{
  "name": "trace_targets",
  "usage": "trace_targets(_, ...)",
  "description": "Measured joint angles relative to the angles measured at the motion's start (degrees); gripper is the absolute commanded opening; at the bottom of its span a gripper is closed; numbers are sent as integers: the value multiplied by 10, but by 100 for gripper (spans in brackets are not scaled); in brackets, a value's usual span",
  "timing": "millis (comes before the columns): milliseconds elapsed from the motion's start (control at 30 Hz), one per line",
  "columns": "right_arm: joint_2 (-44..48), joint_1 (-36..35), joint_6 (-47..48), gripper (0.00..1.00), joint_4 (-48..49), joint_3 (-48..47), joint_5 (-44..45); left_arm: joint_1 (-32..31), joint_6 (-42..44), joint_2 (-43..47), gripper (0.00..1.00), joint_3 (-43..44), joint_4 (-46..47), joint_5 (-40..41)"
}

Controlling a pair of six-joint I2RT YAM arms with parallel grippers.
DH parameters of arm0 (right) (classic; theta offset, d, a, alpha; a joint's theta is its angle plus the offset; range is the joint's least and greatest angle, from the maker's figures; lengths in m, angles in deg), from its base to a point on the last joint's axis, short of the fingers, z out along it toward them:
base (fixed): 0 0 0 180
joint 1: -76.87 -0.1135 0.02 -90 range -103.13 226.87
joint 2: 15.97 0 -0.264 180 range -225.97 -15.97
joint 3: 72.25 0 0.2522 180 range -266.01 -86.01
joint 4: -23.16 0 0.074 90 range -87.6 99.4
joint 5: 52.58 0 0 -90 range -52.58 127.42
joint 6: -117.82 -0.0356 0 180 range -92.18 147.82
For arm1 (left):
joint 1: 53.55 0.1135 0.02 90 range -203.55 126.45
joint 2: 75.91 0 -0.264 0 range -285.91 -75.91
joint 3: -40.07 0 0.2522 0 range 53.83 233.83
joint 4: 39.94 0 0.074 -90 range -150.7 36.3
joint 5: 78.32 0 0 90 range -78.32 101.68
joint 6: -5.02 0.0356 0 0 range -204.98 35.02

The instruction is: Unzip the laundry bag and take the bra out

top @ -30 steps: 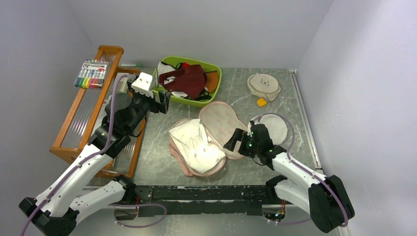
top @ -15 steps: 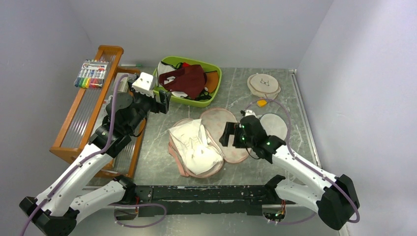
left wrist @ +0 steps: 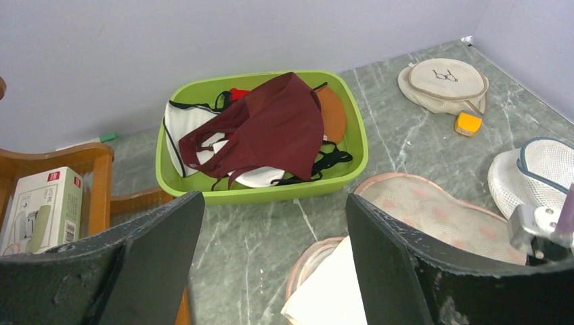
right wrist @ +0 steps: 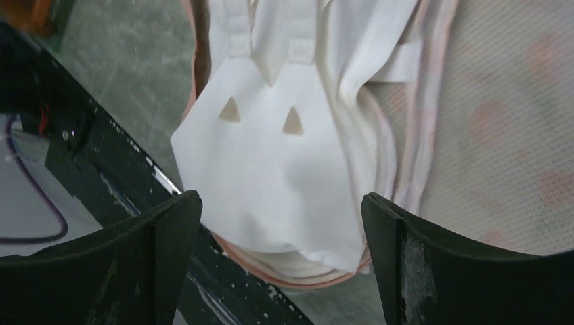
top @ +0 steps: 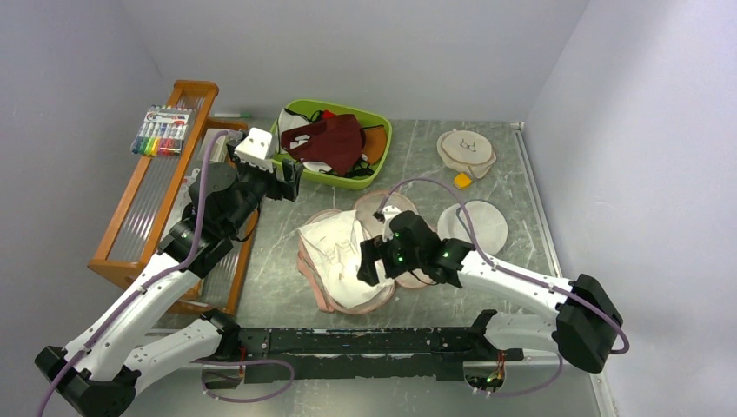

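Note:
The laundry bag (top: 379,207) lies unzipped in the middle of the table. Its lid is flipped to the right, pale pink inside up. The white bra (top: 335,254) lies folded in the bag's lower half. My right gripper (top: 368,261) is open, low over the bra's near right part. In the right wrist view its jaws (right wrist: 281,196) straddle the bra's near cup (right wrist: 271,145), with the bag's lid (right wrist: 501,135) to the right. My left gripper (top: 291,179) is open and empty, raised at the left of the green bin. The left wrist view (left wrist: 274,196) shows the lid (left wrist: 433,213) and a bra corner (left wrist: 332,298).
A green bin (top: 371,178) holding a maroon garment (top: 330,143) stands at the back. A round white mesh bag (top: 476,224), a cream disc (top: 467,149) and a small yellow piece (top: 462,181) lie to the right. A wooden rack (top: 152,204) with markers (top: 162,130) stands left.
My right arm has swung left, from beside the white mesh bag to over the bra in the open bag. The left arm has not moved.

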Motion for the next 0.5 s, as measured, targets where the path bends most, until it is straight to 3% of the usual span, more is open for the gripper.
trace_targets(200,30,-48,17,82,-27,4,4,0,-2,0,88,0,0,-4)
trace_targets(367,37,-118,108,81,-40,-15,52,0,-3,0,88,0,0,-4)
trace_targets(400,37,-129,132,78,-39,-18,59,0,-3,0,88,0,0,-4)
trace_targets(467,39,-149,198,63,-31,-21,60,0,-3,0,88,0,0,-4)
trace_targets(500,41,-155,244,61,-28,-21,50,0,-3,0,88,0,0,-4)
